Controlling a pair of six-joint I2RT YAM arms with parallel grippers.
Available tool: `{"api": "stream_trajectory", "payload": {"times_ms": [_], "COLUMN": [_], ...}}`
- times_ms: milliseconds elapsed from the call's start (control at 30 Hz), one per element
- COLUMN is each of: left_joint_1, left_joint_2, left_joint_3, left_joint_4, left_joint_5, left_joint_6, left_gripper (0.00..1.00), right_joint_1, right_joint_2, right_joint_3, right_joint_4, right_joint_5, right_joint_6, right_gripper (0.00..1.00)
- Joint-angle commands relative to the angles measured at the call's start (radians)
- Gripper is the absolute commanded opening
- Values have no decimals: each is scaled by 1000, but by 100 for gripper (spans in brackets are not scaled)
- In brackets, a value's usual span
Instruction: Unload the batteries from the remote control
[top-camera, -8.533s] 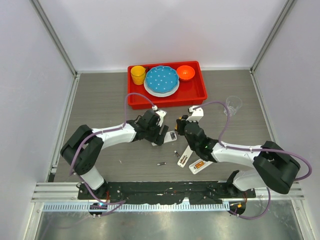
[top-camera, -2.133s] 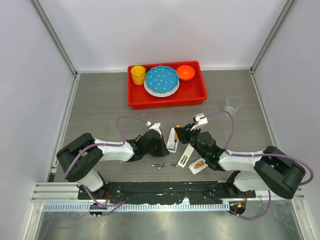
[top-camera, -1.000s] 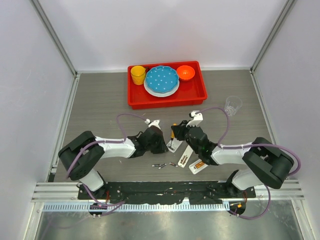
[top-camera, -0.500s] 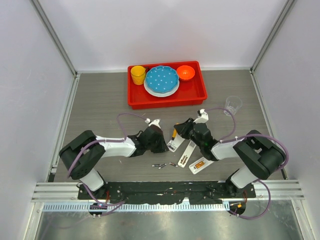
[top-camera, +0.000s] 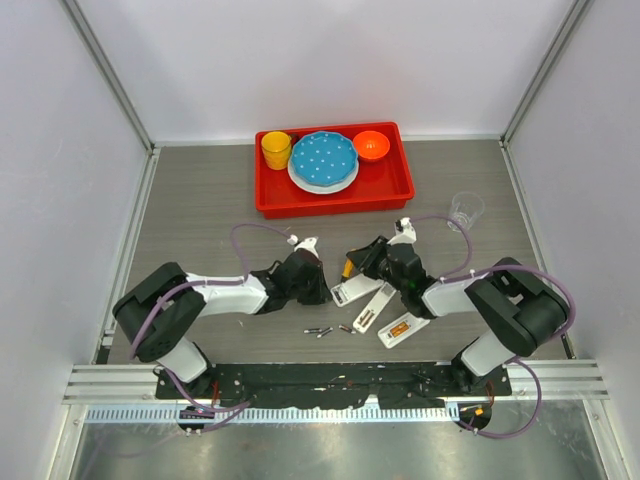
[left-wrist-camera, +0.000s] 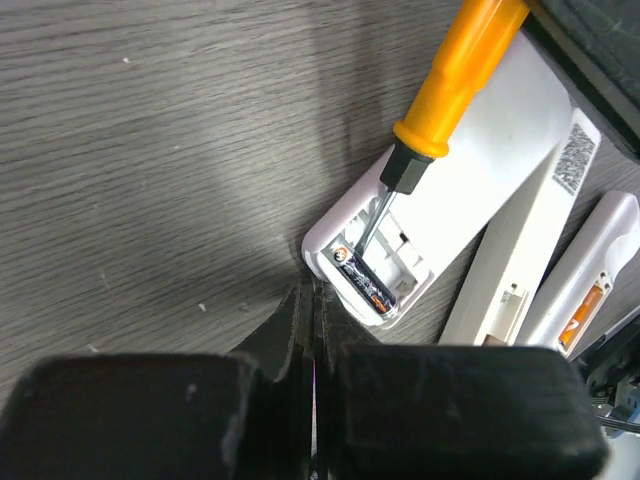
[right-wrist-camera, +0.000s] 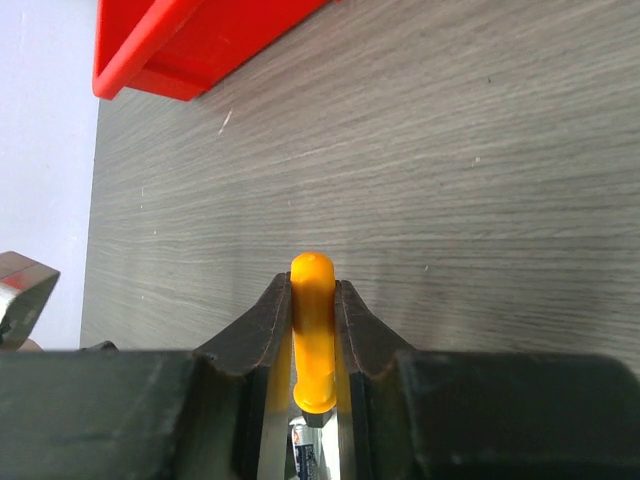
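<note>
Prying step in hand, I judge. My right claw (right-wrist-camera: 313, 300) is clamping the orange-handled, thin-shafted metal screwdriver (left-wrist-camera: 455, 85). Its tip is sitting inside the open bay of the white plastic remote control (left-wrist-camera: 500, 140), just beside a dark, orange-marked cylindrical battery (left-wrist-camera: 362, 283) lying in that bay. My left claw (left-wrist-camera: 310, 300), fingers together, is pressing against the remote's near end, bracing it on the grey wood-grain bench (left-wrist-camera: 150, 150). Small loose batteries (top-camera: 318, 331) are lying on the bench nearby. The next move is calling for a shallow lever under the battery's end, with the remote kept pinned.
</note>
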Motion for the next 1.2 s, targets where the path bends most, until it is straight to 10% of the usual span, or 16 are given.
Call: {"api": "stream_trajectory", "payload": {"times_ms": [0,467,1167], "left_joint_1": [11,5,-13], "left_joint_2": [-11,39,-74], "left_joint_3": [-51,-77,-51], "left_joint_4": [-79,47,-89], "left_joint_5": [-52,88,-56], "left_joint_6": [77,74,103], "left_gripper": [0,0,0], "right_joint_1": [5,3,-55], "right_joint_2": [16,100,327], "right_joint_3": [3,-96,-106], "right_joint_4": [71,480,607], "right_joint_5": [-104,-196,-197], "right_joint_6": [120,14,323], "right_gripper": [1,1,1]}}
